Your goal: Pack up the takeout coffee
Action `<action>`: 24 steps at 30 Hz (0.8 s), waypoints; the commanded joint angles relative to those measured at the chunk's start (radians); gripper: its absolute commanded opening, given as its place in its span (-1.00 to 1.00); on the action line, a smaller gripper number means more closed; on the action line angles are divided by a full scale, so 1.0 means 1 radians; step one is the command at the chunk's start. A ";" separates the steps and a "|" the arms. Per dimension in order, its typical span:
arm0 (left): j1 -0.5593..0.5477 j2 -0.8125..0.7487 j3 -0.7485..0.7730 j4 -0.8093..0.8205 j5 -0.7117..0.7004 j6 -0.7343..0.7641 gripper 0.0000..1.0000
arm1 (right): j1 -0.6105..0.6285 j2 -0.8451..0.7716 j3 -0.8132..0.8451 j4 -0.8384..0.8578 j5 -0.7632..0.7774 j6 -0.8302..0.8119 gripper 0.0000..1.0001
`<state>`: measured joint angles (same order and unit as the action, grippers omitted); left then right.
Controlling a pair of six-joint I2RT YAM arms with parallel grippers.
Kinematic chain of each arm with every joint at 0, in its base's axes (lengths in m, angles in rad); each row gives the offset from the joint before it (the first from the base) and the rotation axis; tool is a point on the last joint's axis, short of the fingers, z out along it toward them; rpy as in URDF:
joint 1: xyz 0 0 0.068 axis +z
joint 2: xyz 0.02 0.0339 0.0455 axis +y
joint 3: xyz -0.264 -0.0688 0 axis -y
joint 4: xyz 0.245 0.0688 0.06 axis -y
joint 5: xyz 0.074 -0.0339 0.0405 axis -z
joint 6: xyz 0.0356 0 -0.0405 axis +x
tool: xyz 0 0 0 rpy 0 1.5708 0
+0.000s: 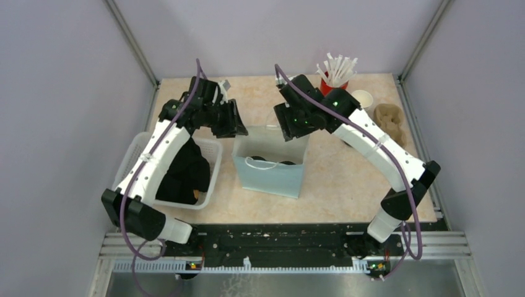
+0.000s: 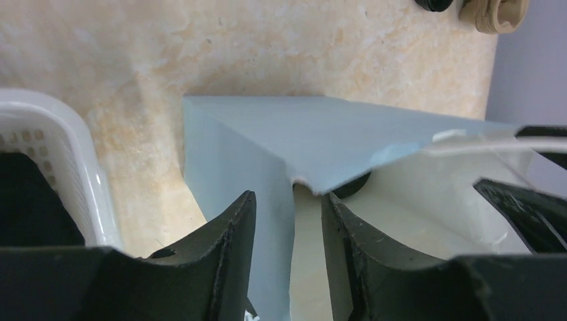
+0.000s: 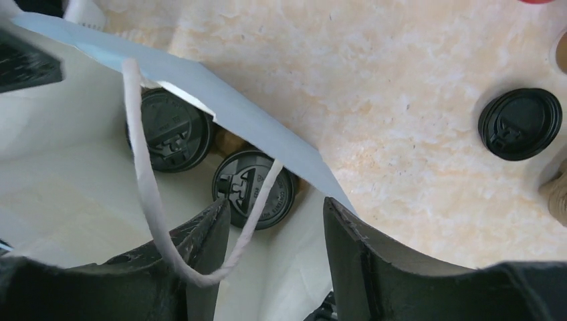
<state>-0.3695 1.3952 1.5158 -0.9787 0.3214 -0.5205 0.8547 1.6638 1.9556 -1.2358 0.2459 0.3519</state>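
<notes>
The pale blue bag (image 1: 270, 176) stands open mid-table. Two takeout coffee cups sit inside it, showing their black lids (image 3: 175, 130) (image 3: 254, 189). A third, open kraft cup (image 1: 363, 99) stands at the back right, and a loose black lid (image 3: 520, 124) lies on the table. My left gripper (image 2: 287, 196) is open and straddles the bag's left wall (image 2: 267, 174), which is not pinched. My right gripper (image 3: 275, 200) is open over the bag's mouth, inside its right wall (image 3: 247, 117). The white string handle (image 3: 144, 167) loops over its left finger.
A white basket (image 1: 139, 154) holding black cloth sits left of the bag. A red cup of white straws (image 1: 334, 83) stands at the back right, with a brown pulp carrier (image 1: 390, 120) by the right wall. Walls enclose the table.
</notes>
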 commanded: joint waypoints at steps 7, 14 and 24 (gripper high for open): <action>-0.021 0.143 0.195 -0.106 -0.096 0.157 -0.30 | 0.003 -0.006 0.151 -0.022 -0.065 0.007 0.08; -0.056 0.161 0.211 -0.056 -0.192 0.157 -0.84 | 0.004 0.038 0.226 0.005 -0.121 0.051 0.08; -0.056 0.059 0.065 0.399 -0.312 0.045 -1.00 | 0.004 0.066 0.303 0.026 -0.167 0.124 0.08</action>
<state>-0.4271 1.5307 1.6428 -0.8608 0.0643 -0.4236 0.8547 1.7378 2.2223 -1.2461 0.1108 0.4324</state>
